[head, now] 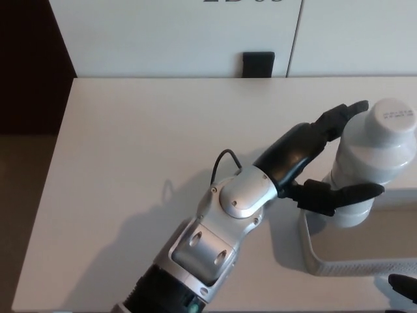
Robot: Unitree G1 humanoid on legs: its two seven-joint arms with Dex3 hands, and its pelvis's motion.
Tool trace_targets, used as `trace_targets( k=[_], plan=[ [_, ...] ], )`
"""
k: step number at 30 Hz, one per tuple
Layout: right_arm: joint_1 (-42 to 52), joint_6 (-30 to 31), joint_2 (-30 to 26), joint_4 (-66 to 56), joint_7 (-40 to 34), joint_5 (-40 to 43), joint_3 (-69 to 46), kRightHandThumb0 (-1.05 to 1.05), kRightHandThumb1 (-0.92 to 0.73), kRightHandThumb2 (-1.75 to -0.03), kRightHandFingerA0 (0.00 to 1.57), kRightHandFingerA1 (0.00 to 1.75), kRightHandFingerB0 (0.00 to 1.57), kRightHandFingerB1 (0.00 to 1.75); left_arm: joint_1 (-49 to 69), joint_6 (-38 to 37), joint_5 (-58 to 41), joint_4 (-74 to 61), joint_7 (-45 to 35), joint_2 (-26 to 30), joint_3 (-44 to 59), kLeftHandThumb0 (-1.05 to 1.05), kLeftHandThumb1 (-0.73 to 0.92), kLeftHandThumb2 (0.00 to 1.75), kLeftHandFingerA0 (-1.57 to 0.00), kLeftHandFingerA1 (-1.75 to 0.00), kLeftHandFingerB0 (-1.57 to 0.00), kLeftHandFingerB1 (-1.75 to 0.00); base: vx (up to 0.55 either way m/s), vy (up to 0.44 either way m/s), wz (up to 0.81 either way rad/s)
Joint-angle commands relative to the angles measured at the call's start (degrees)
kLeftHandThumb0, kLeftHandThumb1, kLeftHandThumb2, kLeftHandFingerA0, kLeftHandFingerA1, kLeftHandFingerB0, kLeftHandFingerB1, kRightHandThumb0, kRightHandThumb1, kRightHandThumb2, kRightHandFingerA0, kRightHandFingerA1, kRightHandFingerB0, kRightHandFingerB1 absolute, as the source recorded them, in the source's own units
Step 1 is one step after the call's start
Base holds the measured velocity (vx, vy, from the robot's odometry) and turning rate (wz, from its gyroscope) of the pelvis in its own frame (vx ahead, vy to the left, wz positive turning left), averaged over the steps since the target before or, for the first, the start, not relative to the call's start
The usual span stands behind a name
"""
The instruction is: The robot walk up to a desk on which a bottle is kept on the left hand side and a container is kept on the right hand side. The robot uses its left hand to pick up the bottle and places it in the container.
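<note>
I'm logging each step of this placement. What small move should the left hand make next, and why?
Probably draw the left hand back toward the robot's left. The bottle stands upright in the container, and the fingers look spread beside it rather than clamped, so it seems released.

You had a pale, off-white desk point(143, 150) with a smooth, matte top. Its left edge ran diagonally down the picture's left side and its rear edge met a white wall panel. At the near right of the desk sat a light grey container point(319, 262), resting flat on the surface, with rounded corners and a low wall; its right portion ran out of the picture. A soft shadow lay across the desk's centre.
</note>
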Motion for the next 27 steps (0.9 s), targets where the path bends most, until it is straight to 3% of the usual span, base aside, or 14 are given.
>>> trace_targets(
  k=[1,9,10,13,14,15,16,17,18,19,22,23,24,27],
  plan=[
    [-1.41,2.19,-0.93,-1.0,-1.03,0.07,-0.12,-0.4,-0.83,-0.64,0.26,0.41,0.22,0.36,-2.04,0.72,-0.63,-0.65,-1.42,0.74,1.19,-1.05,0.66,0.65,0.0,0.0,0.0,-0.04,0.0,0.0,0.0],
    [-2.92,2.15,-1.58,-0.33,-0.87,-0.43,0.13,-0.43,-0.83,-0.64,0.27,0.42,0.22,0.36,-1.08,0.29,-0.6,-3.31,-2.83,1.43,0.16,-0.98,0.69,0.61,0.0,-0.02,0.0,-0.03,0.0,0.0,0.0],
    [-3.22,2.18,-1.73,-0.19,-0.92,-0.71,0.25,-0.43,-0.84,-0.64,0.26,0.42,0.23,0.36,-0.96,0.43,-0.41,-3.97,-2.98,1.48,-0.19,-1.0,0.55,0.78,0.0,-0.04,0.0,-0.03,0.0,0.0,0.0],
    [-3.82,2.42,-2.05,-0.11,-1.47,-1.71,0.61,-0.44,-0.84,-0.64,0.27,0.41,0.23,0.36,-0.23,0.44,-0.69,-6.26,-3.88,1.39,-1.23,-0.82,0.47,0.92,0.0,-0.09,0.0,-0.11,0.0,0.0,0.0],
    [-3.79,2.72,-2.08,-0.34,-1.58,-1.74,0.65,-0.43,-0.84,-0.64,0.26,0.4,0.22,0.35,0.22,0.08,-0.83,-6.79,-4.05,1.26,-1.74,-0.77,0.56,0.58,-0.33,-0.36,-0.11,-0.25,0.0,0.0,0.0],
    [-3.71,3.07,-2.09,-0.63,-1.65,-1.68,0.65,-0.43,-0.84,-0.64,0.26,0.4,0.22,0.35,0.68,-0.35,-0.92,-7.23,-4.14,1.11,-2.29,-0.77,0.56,0.58,-0.33,-0.36,-0.11,-0.25,0.0,0.0,0.0],
    [-3.81,2.89,-2.04,-0.39,-1.52,-1.56,0.62,-0.43,-0.84,-0.64,0.26,0.41,0.22,0.36,2.1,-1.29,-1.0,-7.61,-3.18,0.11,-3.29,-0.41,0.54,0.57,-0.87,-0.46,-0.48,-0.35,0.0,0.0,0.0],
    [-3.84,2.83,-2.02,-0.31,-1.48,-1.53,0.61,-0.43,-0.84,-0.64,0.26,0.41,0.22,0.36,2.48,-1.53,-1.01,-7.71,-2.9,-0.17,-3.56,-0.41,0.54,0.57,-0.87,-0.46,-0.48,-0.35,0.0,0.0,0.0],
    [-3.92,3.01,-2.05,-0.32,-1.39,-1.48,0.6,-0.44,-0.83,-0.64,0.26,0.41,0.23,0.36,3.88,-1.2,-1.65,-8.65,-3.38,-0.73,-4.83,-0.28,0.71,0.61,-1.12,-0.64,-0.78,-0.44,0.0,0.0,0.0],
    [-3.91,3.19,-2.12,-0.44,-1.21,-1.31,0.57,-0.43,-0.84,-0.64,0.25,0.41,0.22,0.35,5.09,-0.15,-1.87,-10.06,-3.75,-1.11,-6.43,-0.29,0.73,0.66,-1.2,-0.9,-0.92,-0.51,0.0,0.0,0.0],
    [-3.95,3.39,-2.22,-0.56,-0.83,-0.98,0.49,-0.43,-0.84,-0.64,0.25,0.41,0.22,0.35,6.79,1.15,-1.77,-12.22,-3.96,-1.44,-8.77,-0.32,0.73,0.67,-1.14,-0.91,-0.94,-0.57,0.0,0.0,0.0],
    [-4.15,3.37,-2.16,-0.51,-0.91,-1.02,0.5,-0.44,-0.83,-0.64,0.27,0.42,0.19,0.35,7.67,1.44,-2.46,-13.27,-4.56,-1.47,-10.11,-0.34,0.75,0.68,-1.07,-1.04,-0.87,-0.8,0.0,0.0,0.0],
    [-4.23,3.19,-2.38,-0.61,-1.18,-1.81,0.69,-0.49,-0.81,-0.8,0.21,0.47,0.11,0.39,8.11,2.46,-2.75,-14.91,-5.43,-1.11,-11.95,-0.38,0.77,0.68,-1.01,-1.11,-0.81,-0.9,0.0,0.0,0.0],
    [-4.32,2.41,-2.89,-0.42,-0.78,-2.47,0.88,-0.48,-0.83,-0.78,0.21,0.47,0.13,0.39,8.16,3.62,-2.27,-17.06,-5.73,-0.18,-14.33,-0.36,0.78,0.69,-0.99,-1.11,-0.81,-0.89,0.0,0.0,0.0]
  ],
)
